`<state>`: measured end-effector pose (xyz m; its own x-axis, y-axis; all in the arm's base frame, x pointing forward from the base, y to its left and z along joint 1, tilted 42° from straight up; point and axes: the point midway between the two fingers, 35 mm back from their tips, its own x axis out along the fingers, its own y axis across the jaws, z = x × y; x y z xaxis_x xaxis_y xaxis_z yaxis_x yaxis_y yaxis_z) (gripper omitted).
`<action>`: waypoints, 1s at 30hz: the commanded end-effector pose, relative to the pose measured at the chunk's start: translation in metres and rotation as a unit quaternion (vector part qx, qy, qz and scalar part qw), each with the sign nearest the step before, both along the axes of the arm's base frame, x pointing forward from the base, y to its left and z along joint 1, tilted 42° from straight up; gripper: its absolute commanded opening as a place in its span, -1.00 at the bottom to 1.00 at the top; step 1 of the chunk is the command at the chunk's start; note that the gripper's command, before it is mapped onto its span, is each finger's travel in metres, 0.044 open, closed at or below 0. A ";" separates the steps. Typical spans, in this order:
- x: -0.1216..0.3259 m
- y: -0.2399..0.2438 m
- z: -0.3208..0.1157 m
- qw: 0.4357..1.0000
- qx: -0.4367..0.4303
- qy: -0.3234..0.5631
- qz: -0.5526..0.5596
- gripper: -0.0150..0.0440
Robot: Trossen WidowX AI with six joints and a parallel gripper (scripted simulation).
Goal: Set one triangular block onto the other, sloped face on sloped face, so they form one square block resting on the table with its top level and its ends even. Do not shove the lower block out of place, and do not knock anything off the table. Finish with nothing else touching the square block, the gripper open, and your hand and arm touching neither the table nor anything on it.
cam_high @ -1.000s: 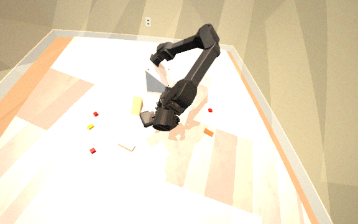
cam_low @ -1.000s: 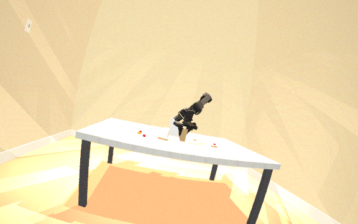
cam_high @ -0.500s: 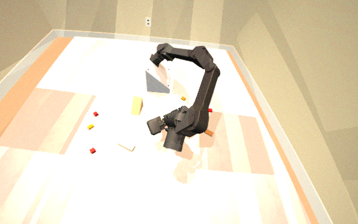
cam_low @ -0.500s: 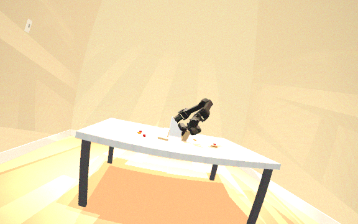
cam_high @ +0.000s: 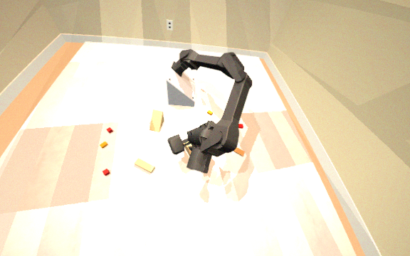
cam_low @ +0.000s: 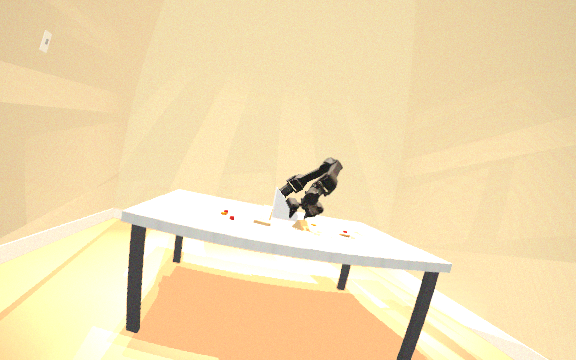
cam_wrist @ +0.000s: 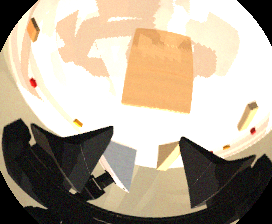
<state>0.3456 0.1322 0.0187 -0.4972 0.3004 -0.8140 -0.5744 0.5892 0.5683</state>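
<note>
Tan wooden triangular block (cam_wrist: 156, 72) sits straight ahead of my claw (cam_wrist: 147, 136), beyond the fingertips and touching neither of them. The claw is spread wide and grips nothing. In the exterior view the block (cam_low: 300, 225) reads as a low wedge on the white table (cam_low: 178, 210), just under the claw. Its partner, a paler tan wooden wedge (cam_high: 156, 121), stands by itself on the table, clearly apart from the first, with nothing on its slope.

I judge the stacking step is not done: two separate wedges, no square block. My next move calls for closing on the near block again across its flat ends, lifting it, turning it so its slope faces down, and lowering it gently onto the partner's slope without nudging that one. The small red cubes (cam_high: 109, 130) and the flat tan slab (cam_high: 144, 165) lie clear of that path, but I should still carry high.

The near block shows one broad rectangular face with faint grain lines, edges crisp. I cannot tell whether that face is the slope or a flat side.
</note>
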 end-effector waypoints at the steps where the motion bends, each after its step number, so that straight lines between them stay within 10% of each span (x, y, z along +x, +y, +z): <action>1: 0.000 0.000 0.000 1.000 0.001 -0.001 -0.001 1.00; 16: 0.000 -0.068 0.076 0.996 -0.003 -0.076 -0.041 1.00; 30: 0.041 -0.064 0.005 0.957 0.070 -0.197 -0.203 1.00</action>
